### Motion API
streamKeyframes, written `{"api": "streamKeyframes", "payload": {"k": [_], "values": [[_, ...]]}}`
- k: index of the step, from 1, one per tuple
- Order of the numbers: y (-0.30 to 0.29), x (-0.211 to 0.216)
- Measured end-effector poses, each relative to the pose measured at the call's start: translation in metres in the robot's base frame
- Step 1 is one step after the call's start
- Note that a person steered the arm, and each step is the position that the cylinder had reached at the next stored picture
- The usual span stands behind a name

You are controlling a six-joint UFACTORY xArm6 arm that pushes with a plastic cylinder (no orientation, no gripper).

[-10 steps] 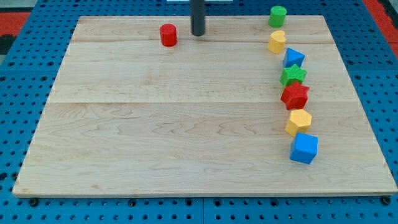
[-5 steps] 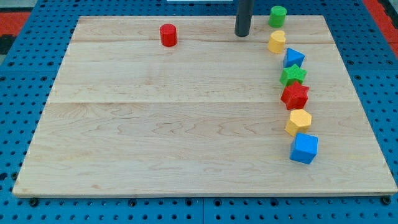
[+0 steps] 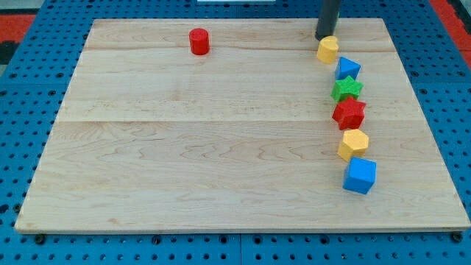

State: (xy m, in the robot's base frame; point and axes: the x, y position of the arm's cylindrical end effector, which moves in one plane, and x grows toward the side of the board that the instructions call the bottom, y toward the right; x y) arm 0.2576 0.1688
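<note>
My tip (image 3: 324, 37) stands at the board's top right, just above the yellow block (image 3: 327, 49) and about touching it. The dark rod hides the green cylinder that stood at the top edge. Below the yellow block a column runs down the view's right: a blue triangular block (image 3: 347, 68), a green star (image 3: 346, 89), a red star (image 3: 349, 112), a yellow hexagon (image 3: 353, 143) and a blue cube (image 3: 360, 175). A red cylinder (image 3: 199, 41) sits alone at the top left of centre.
The blocks lie on a light wooden board (image 3: 206, 147). Around it is a blue perforated table (image 3: 22, 96).
The rod has slid to the view's right along the top edge, from beside the red cylinder to the yellow block, and now covers the green cylinder. No block has visibly moved.
</note>
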Motion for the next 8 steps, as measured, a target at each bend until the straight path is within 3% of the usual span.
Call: {"api": "streamKeyframes", "payload": {"k": [1, 2, 3, 4, 6, 7, 8], "values": [[-0.036, 0.025], [-0.064, 0.019], [-0.009, -0.031], [0.052, -0.004], [-0.027, 0.058], [-0.022, 0.065], [-0.053, 0.096]]}}
